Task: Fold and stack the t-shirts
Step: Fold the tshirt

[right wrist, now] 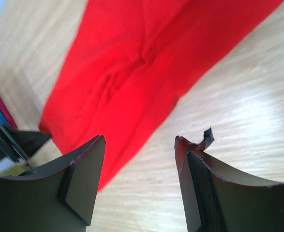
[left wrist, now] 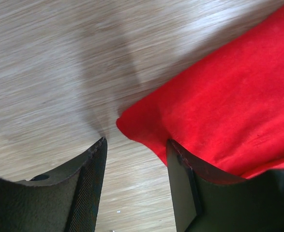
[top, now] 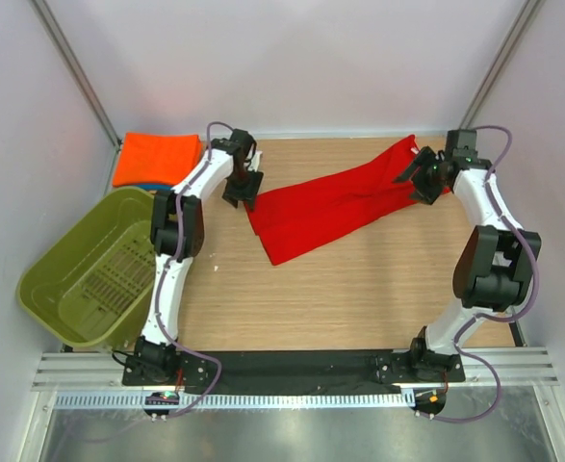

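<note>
The deep red t-shirt [top: 335, 204] lies folded into a long strip running diagonally across the middle of the table. My left gripper [top: 241, 192] is open just above its left end; the shirt's corner [left wrist: 132, 126] lies between the open jaws, with nothing gripped. My right gripper [top: 424, 185] is open over the strip's right end, with the red cloth [right wrist: 132, 72] beyond its fingers. The bright orange t-shirt [top: 157, 159] lies folded at the back left on top of a blue t-shirt [top: 142, 187], of which only an edge shows.
An olive-green plastic basket [top: 85, 269] stands at the table's left edge, beside the left arm. White walls close in the back and both sides.
</note>
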